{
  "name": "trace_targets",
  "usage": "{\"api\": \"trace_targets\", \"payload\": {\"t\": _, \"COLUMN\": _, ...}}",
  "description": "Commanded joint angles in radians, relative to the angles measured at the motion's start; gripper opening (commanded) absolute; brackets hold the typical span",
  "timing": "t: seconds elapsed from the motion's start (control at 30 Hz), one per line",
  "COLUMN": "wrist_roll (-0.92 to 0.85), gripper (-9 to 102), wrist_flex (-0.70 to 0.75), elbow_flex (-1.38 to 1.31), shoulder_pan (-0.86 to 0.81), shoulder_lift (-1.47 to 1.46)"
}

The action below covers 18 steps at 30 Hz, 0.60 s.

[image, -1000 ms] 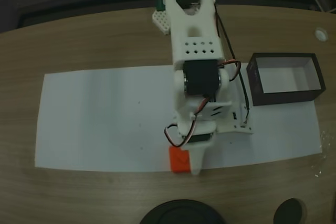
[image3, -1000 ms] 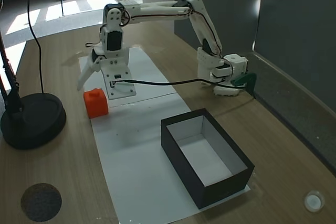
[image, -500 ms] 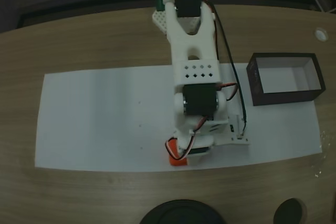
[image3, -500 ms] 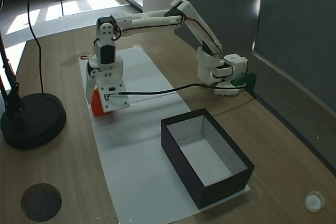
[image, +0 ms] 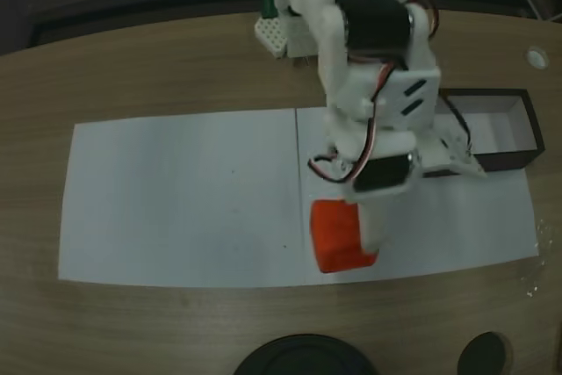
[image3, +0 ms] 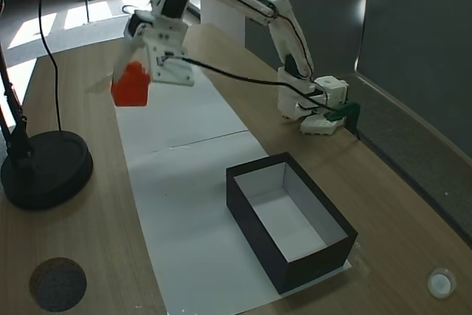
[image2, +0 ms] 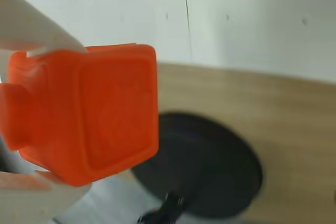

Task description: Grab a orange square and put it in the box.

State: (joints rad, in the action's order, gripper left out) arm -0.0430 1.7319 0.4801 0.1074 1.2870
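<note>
The orange square [image: 339, 236] hangs above the white paper, held off the table; in a fixed view from the side it is well up in the air [image3: 130, 86]. My gripper [image: 348, 240] is shut on it, a white finger on either side. The wrist view has the cube [image2: 86, 114] large at the left between the two white fingers [image2: 37, 30]. The box [image: 481, 162] with black walls and a white inside stands at the right end of the paper, partly behind the arm. From the side it sits open and near the front [image3: 317, 267], far from the gripper [image3: 131, 77].
A white paper sheet [image: 176, 191] covers the middle of the wooden table. A black round lamp base [image3: 44, 171] stands beside the paper, below the cube in the wrist view [image2: 210, 171]. The arm's base [image3: 313, 105] is clamped at the far edge. A small white disc [image3: 440, 283] lies near a corner.
The gripper dropped over the cube on the paper's edge, shut on it and lifted it high, swinging slightly toward the box side.
</note>
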Motion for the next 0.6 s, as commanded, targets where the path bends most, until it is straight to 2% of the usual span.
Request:
{"api": "trace_targets", "payload": {"t": 0.0, "wrist_roll": 0.002, "gripper": 0, "wrist_flex": 0.003, "elbow_flex": -0.025, "shoulder_pan": 0.092, "shoulder_lift": 0.342}}
{"api": "trace_targets", "payload": {"t": 0.2, "wrist_roll": -0.006, "gripper": 0, "wrist_flex": -0.005, "elbow_flex": 0.373, "shoulder_pan": 0.379, "shoulder_lift": 0.615}}
{"api": "trace_targets", "payload": {"t": 0.37, "wrist_roll": -0.006, "gripper": 0, "wrist_flex": -0.011, "elbow_flex": 0.635, "shoulder_pan": 0.471, "shoulder_lift": 0.765}}
{"api": "trace_targets", "payload": {"t": 0.57, "wrist_roll": -0.008, "gripper": 0, "wrist_flex": -0.032, "elbow_flex": 0.805, "shoulder_pan": 0.537, "shoulder_lift": 0.838}}
